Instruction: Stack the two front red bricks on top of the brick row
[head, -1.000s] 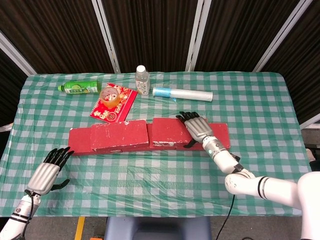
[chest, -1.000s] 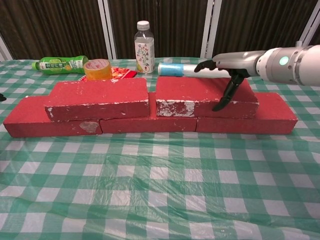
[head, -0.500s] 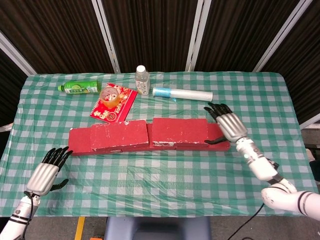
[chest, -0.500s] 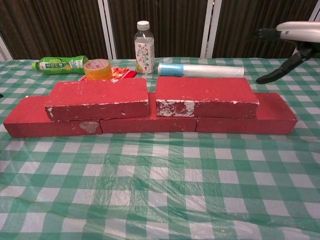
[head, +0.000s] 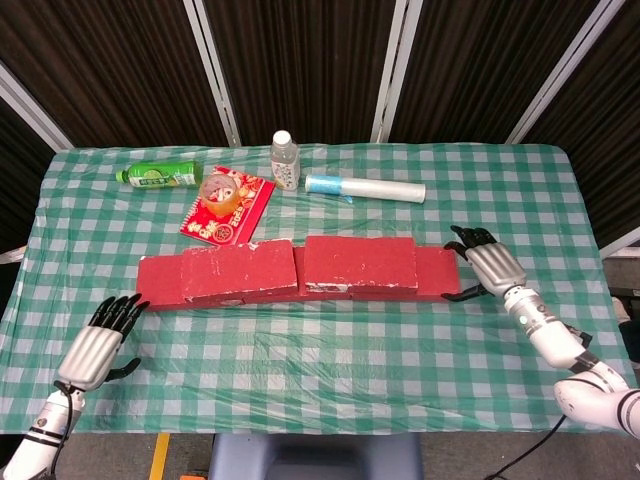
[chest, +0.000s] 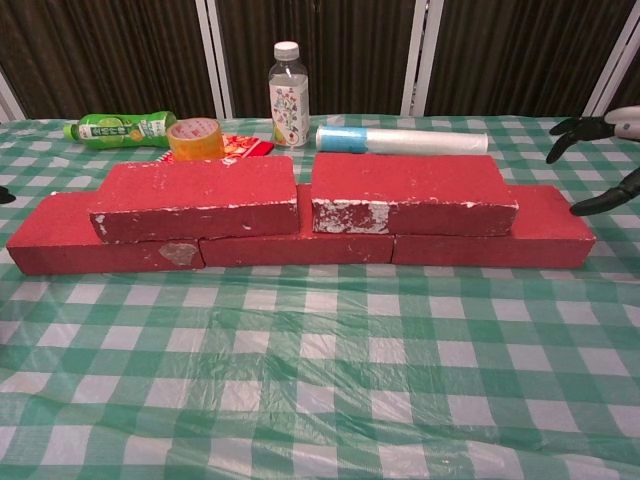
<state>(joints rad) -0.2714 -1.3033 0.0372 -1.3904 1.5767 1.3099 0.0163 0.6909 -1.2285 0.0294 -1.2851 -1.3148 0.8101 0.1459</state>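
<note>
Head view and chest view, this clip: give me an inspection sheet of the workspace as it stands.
Surface: table under a green-and-white checked cloth with clear plastic over it.
Job's things: two red bricks, left top brick and right top brick, lie on the bottom brick row, a narrow gap between them.
Clutter: green bottle lying down, tape roll on a red packet, clear bottle upright, plastic roll.
Hands: left hand near the table's front left, holding nothing; right hand beside the row's right end, fingers spread, holding nothing.
Cables: a dark cable hangs under the right arm.
Surroundings: dark panels with pale strips behind.
</note>
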